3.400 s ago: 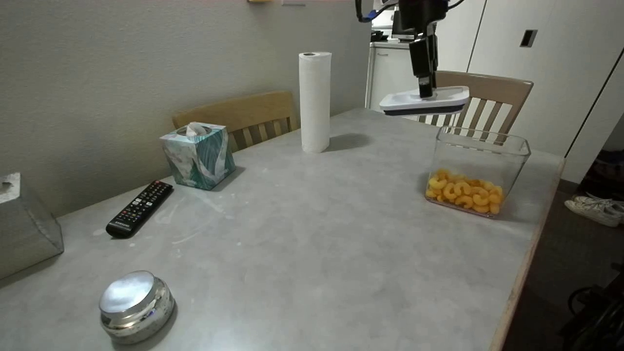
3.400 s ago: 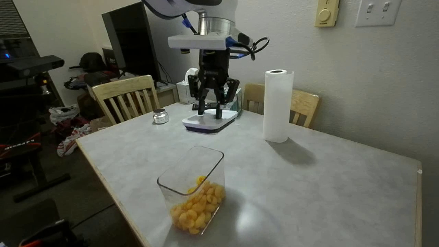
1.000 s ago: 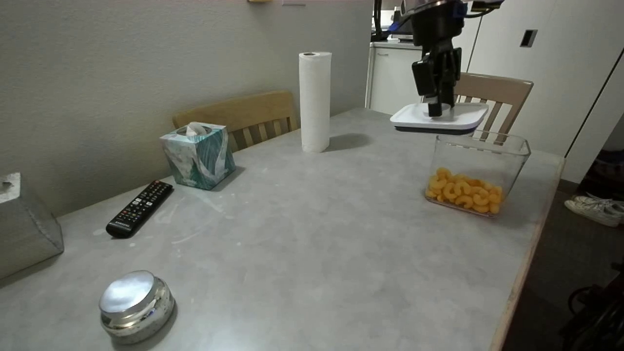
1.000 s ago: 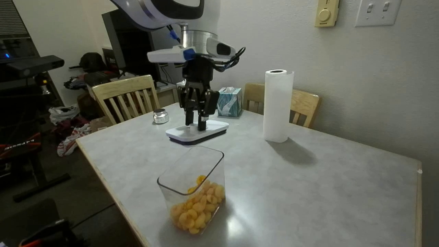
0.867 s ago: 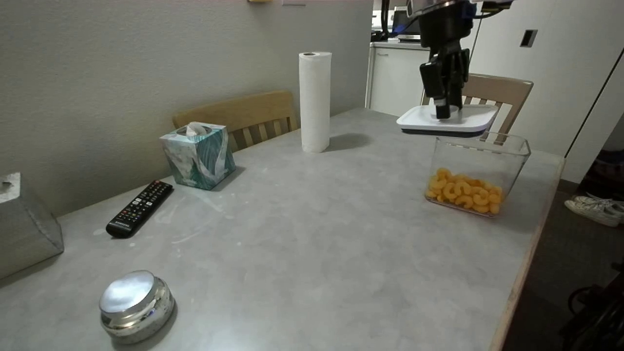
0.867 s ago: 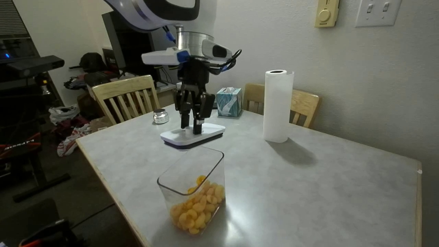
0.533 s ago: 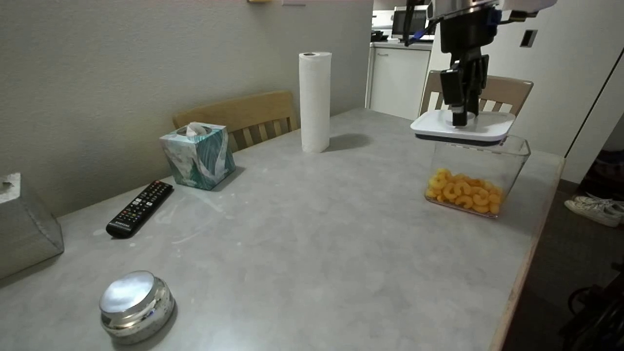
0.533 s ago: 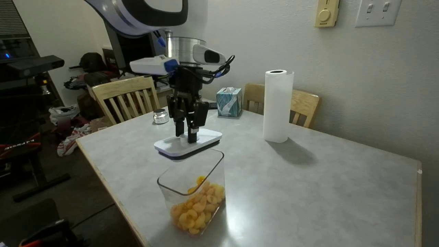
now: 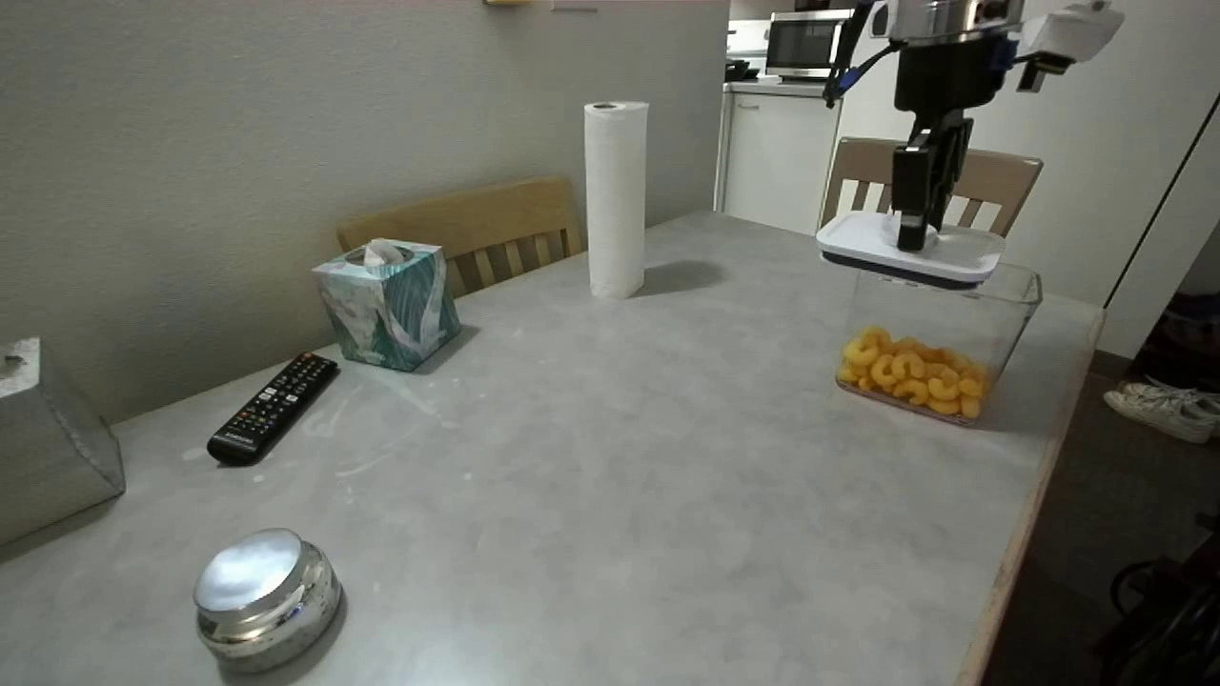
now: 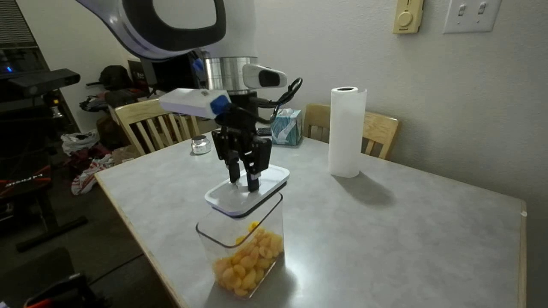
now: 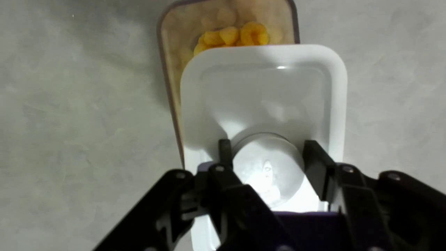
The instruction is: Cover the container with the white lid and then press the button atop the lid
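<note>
Held by the button (image 11: 270, 167): white lid (image 11: 264, 90) hangs over container (image 9: 986, 314)

The claw (image 11: 267, 155) clasps the lid's round button, one finger on either side, above the clear container and its yellow-orange snack pieces (image 9: 910, 372). Lid and container are out of line: in the wrist view, the rim shows past the lid's upper end and along its left side, while the lid overhangs on the right. Whether the two touch cannot be told. In an exterior view, the container stands near the right edge of the bench (image 9: 620, 495), close to the far corner; a chair (image 9: 1006, 176) rises beyond the far edge. Away from that corner, the grey top spreads wide to a paper roll (image 9: 617, 200), tissue box (image 9: 400, 324) and black remote (image 9: 274, 410) along the left edge, and a metal jar (image 9: 267, 600) toward the opposite end.
</note>
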Controlling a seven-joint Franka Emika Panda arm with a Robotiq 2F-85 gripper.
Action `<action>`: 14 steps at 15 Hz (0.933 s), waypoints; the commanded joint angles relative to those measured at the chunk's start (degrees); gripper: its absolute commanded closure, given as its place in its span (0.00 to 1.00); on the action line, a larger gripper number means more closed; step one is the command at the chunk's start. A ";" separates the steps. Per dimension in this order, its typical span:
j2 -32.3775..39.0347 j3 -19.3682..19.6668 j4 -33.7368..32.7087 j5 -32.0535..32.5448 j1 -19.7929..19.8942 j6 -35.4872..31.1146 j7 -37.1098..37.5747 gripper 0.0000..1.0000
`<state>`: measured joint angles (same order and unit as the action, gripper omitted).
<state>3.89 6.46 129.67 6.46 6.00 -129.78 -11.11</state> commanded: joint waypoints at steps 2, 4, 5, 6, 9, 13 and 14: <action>-2.28 1.23 3.63 1.89 1.42 -4.17 -5.19 0.72; -2.54 1.60 4.02 2.04 1.68 -4.62 -6.47 0.72; -2.62 1.70 4.11 2.09 1.65 -4.80 -6.82 0.72; -2.55 1.66 3.94 2.15 1.52 -4.56 -6.66 0.72; -2.06 1.29 3.24 1.84 1.05 -3.92 -5.55 0.72; -0.88 1.25 1.68 0.71 1.09 -2.91 -5.59 0.47; -0.88 1.25 1.68 0.71 1.08 -2.91 -5.59 0.47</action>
<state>3.03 8.09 131.42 7.15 6.72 -132.83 -16.72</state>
